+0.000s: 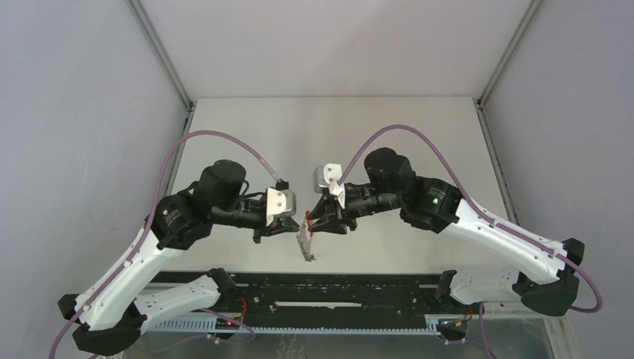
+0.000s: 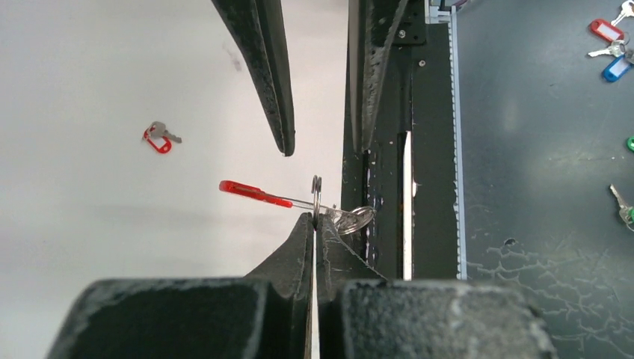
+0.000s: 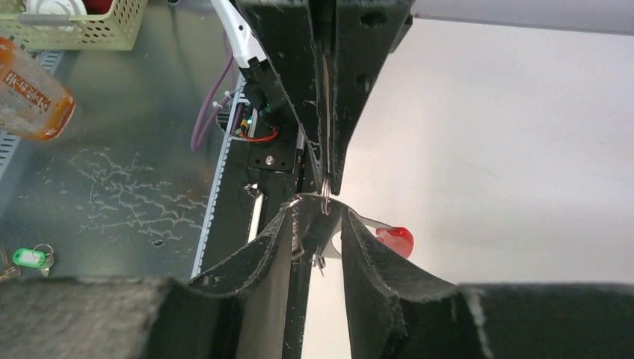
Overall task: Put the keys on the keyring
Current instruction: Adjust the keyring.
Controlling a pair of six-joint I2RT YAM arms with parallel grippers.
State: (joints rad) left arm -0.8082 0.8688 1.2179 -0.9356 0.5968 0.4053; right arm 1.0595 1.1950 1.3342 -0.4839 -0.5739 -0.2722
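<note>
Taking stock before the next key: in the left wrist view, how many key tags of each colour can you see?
Red tags: 3
Blue tags: 1
Green tags: 2, both cut by the frame edge
Total: 6

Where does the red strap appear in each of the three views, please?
Top external: the red strap at centre, above the hanging keys.
Left wrist: centre, just left of the keyring.
Right wrist: right of centre, low.
Shared landmark: the keyring in the shut left gripper.
</note>
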